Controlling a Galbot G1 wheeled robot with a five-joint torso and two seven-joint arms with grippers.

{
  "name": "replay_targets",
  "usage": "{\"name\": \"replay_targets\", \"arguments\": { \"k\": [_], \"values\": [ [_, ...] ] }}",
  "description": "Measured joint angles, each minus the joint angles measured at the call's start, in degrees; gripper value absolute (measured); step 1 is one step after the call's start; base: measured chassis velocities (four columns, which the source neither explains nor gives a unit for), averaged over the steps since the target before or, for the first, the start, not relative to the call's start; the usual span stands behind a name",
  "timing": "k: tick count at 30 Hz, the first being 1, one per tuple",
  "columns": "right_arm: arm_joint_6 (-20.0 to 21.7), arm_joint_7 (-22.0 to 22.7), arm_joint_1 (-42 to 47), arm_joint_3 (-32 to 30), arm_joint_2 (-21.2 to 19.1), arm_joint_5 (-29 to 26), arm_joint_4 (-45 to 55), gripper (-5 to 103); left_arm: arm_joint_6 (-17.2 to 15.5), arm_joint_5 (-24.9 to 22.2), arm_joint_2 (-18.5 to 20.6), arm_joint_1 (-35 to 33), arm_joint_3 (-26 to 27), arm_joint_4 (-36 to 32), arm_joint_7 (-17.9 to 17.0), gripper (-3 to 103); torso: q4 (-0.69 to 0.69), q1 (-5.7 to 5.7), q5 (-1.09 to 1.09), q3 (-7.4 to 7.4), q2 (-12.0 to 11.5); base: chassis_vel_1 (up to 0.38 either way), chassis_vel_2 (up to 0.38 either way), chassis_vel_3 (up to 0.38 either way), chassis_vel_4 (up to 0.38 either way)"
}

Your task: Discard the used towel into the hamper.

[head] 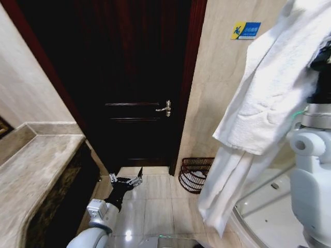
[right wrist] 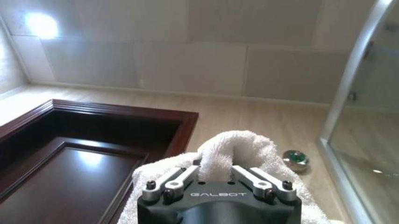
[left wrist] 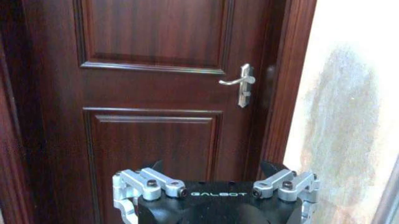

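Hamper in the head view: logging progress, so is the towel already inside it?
No, the towel hangs high from the right gripper, well above the hamper on the floor.

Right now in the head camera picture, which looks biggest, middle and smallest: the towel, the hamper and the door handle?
1. White towel, though it hangs near the camera, so it looks extra big.
2. Hamper.
3. Door handle.

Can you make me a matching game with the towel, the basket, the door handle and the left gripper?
Things:
1. towel
2. hamper
3. door handle
4. left gripper

Places or states:
A. on the floor by the wall
B. low, open, holding nothing
C. silver, on the dark door
D. white, hanging from the right gripper

Pairs: 1-D, 2-A, 3-C, 4-B
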State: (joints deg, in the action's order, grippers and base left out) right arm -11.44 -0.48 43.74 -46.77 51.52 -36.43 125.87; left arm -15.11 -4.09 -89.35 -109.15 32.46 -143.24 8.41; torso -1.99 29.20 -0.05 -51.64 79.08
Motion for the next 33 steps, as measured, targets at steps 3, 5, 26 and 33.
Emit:
{"name": "replay_targets", "arguments": {
  "k": [3,5,26,33],
  "values": [
    [-0.5,-1.1,-1.1,0.0,-0.8,-0.4,-1.4,9,0.0,0.0,0.0,0.0,0.0,0.0,0.0,100,-0.01,0.00,0.07,0.00,0.0,-0.049,0.093,0.070,-0.042],
    [-0.9,-2.5,-2.7,0.5,-1.2,-1.0,-3.2,9,0.0,0.0,0.0,0.0,0.0,0.0,0.0,100,0.01,-0.02,0.06,0.00,0.0,0.000,0.000,0.000,0.000],
    [-5.3,-5.2,-17.7,10.2,5.4,3.5,-18.1,9,0.0,0.0,0.0,0.0,0.0,0.0,0.0,100,0.00,-0.05,0.05,0.01,0.0,0.005,-0.005,-0.004,0.003],
    [-6.7,-6.4,-16.2,10.2,6.9,4.7,-20.2,9,0.0,0.0,0.0,0.0,0.0,0.0,0.0,100,0.01,-0.06,0.05,0.01,0.0,0.000,0.000,0.000,0.000]
  ]
}}
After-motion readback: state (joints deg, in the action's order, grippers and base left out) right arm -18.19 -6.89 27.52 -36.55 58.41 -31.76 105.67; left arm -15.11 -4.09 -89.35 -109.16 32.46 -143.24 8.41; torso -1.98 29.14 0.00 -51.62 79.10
